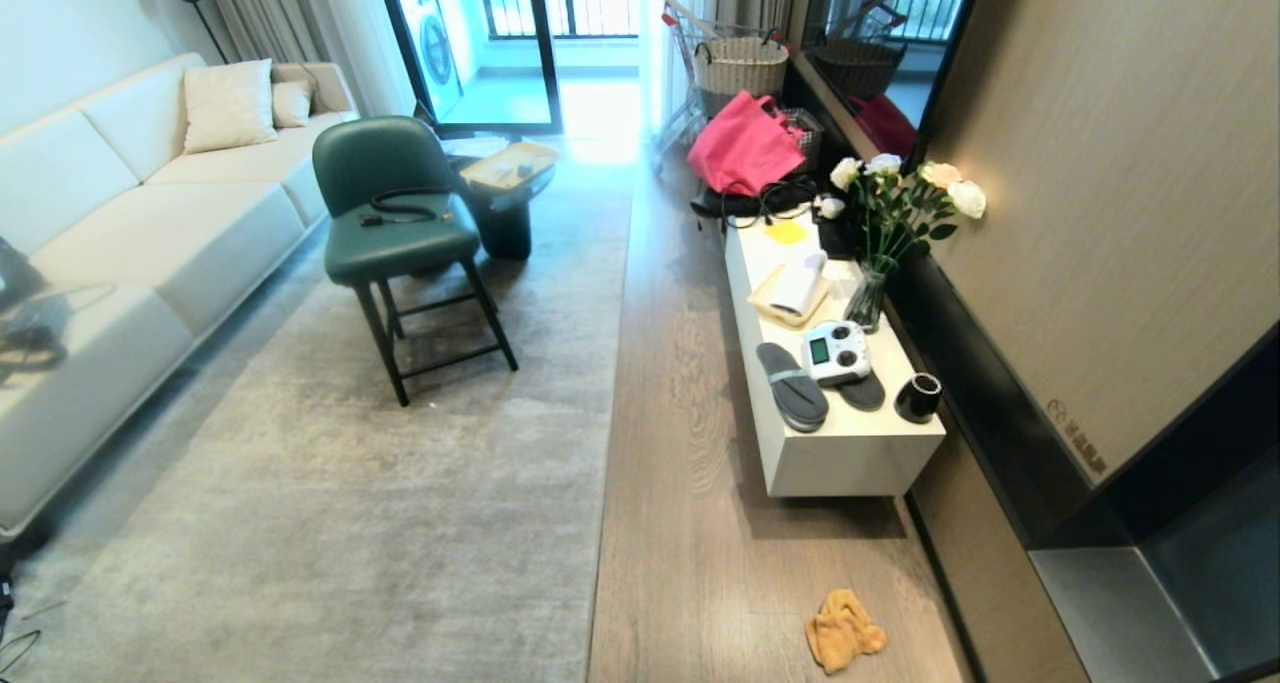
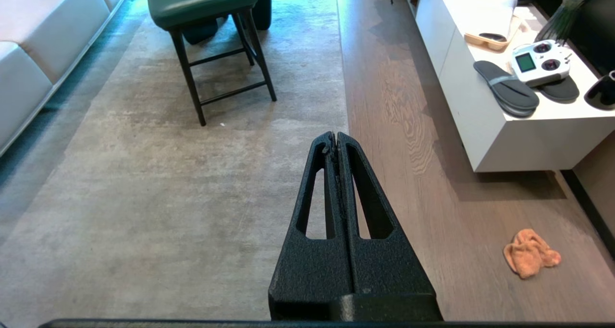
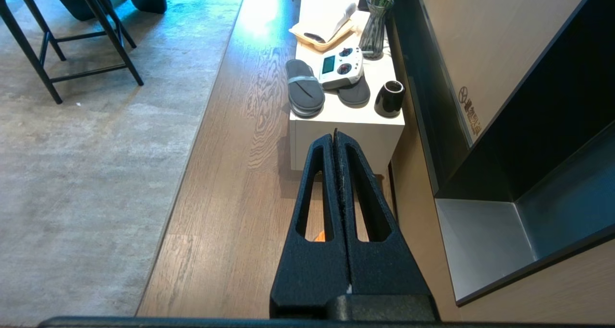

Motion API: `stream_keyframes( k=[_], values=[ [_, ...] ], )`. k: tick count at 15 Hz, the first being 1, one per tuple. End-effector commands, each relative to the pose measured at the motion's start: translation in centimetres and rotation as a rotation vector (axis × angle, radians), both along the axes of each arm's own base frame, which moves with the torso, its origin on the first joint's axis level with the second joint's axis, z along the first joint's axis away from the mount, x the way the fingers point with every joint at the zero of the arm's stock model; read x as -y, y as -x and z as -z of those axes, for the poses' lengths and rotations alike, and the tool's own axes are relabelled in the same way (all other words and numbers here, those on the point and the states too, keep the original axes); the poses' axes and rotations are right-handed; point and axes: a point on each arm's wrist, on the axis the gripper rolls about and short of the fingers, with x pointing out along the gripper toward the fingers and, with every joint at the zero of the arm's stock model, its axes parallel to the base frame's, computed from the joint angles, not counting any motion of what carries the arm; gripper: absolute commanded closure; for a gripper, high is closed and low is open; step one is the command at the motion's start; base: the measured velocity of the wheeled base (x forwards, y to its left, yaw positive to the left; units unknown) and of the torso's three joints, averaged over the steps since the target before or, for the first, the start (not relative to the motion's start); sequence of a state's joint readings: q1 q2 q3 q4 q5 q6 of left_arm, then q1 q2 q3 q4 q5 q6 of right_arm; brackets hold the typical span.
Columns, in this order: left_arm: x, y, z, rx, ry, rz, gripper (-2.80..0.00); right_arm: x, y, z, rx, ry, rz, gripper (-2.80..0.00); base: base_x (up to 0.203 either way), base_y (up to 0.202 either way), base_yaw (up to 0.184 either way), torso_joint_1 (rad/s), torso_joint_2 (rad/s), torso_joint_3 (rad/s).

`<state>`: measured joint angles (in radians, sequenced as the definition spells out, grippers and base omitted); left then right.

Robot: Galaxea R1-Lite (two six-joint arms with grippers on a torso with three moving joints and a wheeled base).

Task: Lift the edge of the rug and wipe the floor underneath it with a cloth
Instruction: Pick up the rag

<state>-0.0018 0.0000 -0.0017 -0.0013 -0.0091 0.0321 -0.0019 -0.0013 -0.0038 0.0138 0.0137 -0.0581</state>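
Nothing done yet, judging by how things lie. Rug edge (image 1: pixel 612 383) flat on the floor (image 1: pixel 690 483) along its whole visible run, no lift, no fold, backing hidden. Cloth (image 1: pixel 843 630) crumpled on the bare planks, well apart from the rug edge, near the end of the white counter (image 1: pixel 850 458) and the wall side. Untouched by either hand.

Left hand (image 2: pixel 335 137) pressed shut, empty, held high over the strip where rug meets floor, seen only in its own wrist view. Right hand (image 3: pixel 335 135) likewise shut and empty, hanging over the planks in front of the counter, with a sliver of orange cloth (image 3: pixel 319 236) peeking through a slot in its fingers. Neither arm in the head view.

Still to do, all of it: 1) open a hand and pick up the cloth; 2) get the other hand down to the rug edge and pinch the hem; 3) raise the edge enough to bare the planks beneath; 4) wipe there; 5) lay the rug back. Probably right hand for the cloth, left for the rug, given where each hangs. Green chair (image 1: pixel 395 223) standing on the rug farther off, not in the way of the near stretch of edge.
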Motion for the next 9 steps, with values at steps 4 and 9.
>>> stream_keyframes(
  k=[4, 9],
  values=[
    [0.00, 0.00, 0.00, 0.000, 0.000, 0.000, 0.00, 0.00, 0.00, -0.02, 0.000, 0.000, -0.002, 0.00, 0.000, 0.000, 0.000, 0.000, 0.00, 0.000],
    [0.00, 0.00, 0.00, 0.000, 0.000, 0.000, 0.00, 0.00, 0.00, -0.02, 0.000, 0.001, -0.002, 0.00, 0.000, 0.000, 0.000, 0.000, 0.00, 0.000]
  ],
)
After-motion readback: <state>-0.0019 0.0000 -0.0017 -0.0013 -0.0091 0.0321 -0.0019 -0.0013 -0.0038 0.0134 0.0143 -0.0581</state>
